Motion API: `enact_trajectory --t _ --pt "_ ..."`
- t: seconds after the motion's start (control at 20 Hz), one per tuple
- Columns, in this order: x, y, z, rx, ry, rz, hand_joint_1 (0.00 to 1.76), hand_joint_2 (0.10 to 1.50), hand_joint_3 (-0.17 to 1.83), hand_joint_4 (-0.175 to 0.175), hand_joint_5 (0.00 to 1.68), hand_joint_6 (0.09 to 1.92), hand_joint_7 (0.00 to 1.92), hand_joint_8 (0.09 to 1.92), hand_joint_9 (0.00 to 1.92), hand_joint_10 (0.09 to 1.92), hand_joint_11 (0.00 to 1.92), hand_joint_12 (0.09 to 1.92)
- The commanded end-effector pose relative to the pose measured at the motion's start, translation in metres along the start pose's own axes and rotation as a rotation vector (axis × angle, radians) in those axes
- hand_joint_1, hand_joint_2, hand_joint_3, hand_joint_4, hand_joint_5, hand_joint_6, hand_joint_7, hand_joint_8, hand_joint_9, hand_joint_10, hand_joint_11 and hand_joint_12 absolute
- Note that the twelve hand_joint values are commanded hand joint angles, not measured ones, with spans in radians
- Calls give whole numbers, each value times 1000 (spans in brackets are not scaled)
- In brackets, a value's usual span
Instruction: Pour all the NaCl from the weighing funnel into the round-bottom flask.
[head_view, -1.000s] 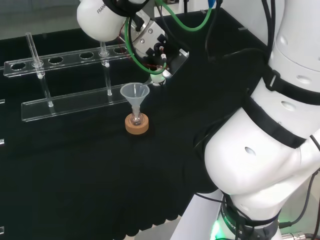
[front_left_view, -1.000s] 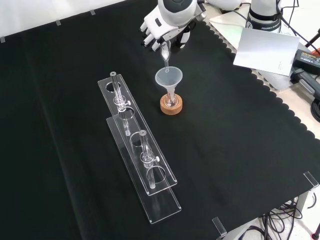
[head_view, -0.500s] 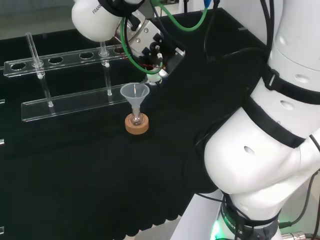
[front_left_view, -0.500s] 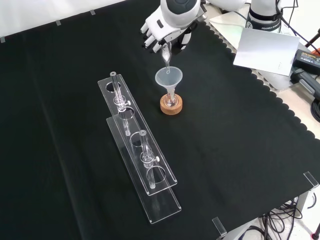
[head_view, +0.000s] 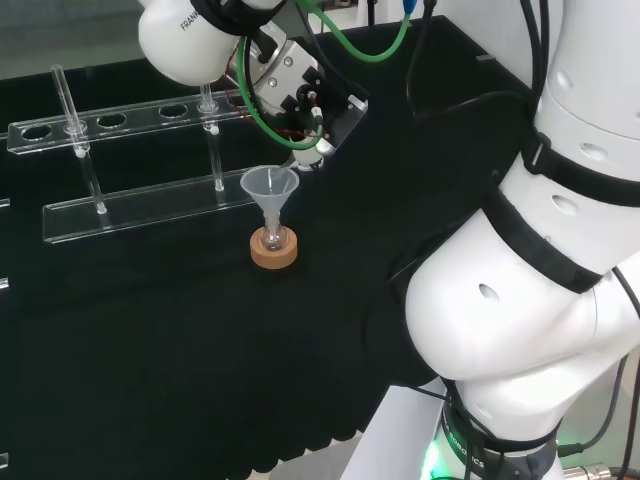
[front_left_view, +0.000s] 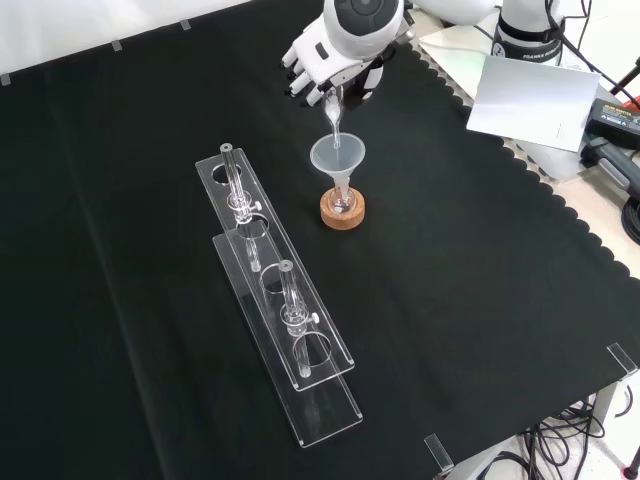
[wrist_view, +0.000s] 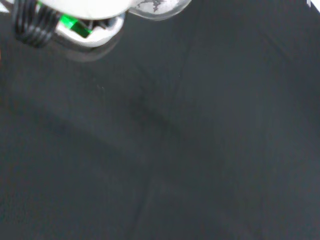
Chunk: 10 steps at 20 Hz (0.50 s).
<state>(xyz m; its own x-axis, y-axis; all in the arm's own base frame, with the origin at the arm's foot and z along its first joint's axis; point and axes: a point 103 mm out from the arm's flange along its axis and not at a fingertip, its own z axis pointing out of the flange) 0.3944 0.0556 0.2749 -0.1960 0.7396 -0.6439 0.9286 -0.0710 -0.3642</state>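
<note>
In the head view, the hand (head_view: 300, 95) is in the upper middle of the frame, half hidden behind green cables and a round white link of the arm. Just below it, a clear funnel (head_view: 270, 190) stands in the neck of a small flask (head_view: 272, 240), which sits in a cork ring (head_view: 274, 251) near the middle of the frame. To the left of them, a clear two-tier rack stands on the black cloth (head_view: 150, 350).

In the front view, the hand (front_left_view: 320, 65) comes in at the top middle. Its fingers (front_left_view: 300, 75) are curled around a small glass weighing funnel (front_left_view: 332, 110), which is tilted so that the narrow end points down into the mouth of the wide funnel (front_left_view: 337, 157). The flask (front_left_view: 343, 203) and the cork ring (front_left_view: 343, 211) are directly under it. The rack runs from the middle toward the lower middle of the frame.

In the wrist view, a blurred white part of the hand (wrist_view: 85, 15) and a rounded piece of glass (wrist_view: 157, 7) are at the upper edge, above the cloth (wrist_view: 175, 150).
</note>
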Motion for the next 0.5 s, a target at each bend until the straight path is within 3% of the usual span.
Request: enact_trajectory --t 0.05,0.5 --pt "-4 2 8 27 -36 11 1134 644 644 175 1320 583 750 618 1164 172 950 954" --pt "-2 2 5 33 -80 13 1133 644 644 175 1320 584 748 619 1164 168 950 953"
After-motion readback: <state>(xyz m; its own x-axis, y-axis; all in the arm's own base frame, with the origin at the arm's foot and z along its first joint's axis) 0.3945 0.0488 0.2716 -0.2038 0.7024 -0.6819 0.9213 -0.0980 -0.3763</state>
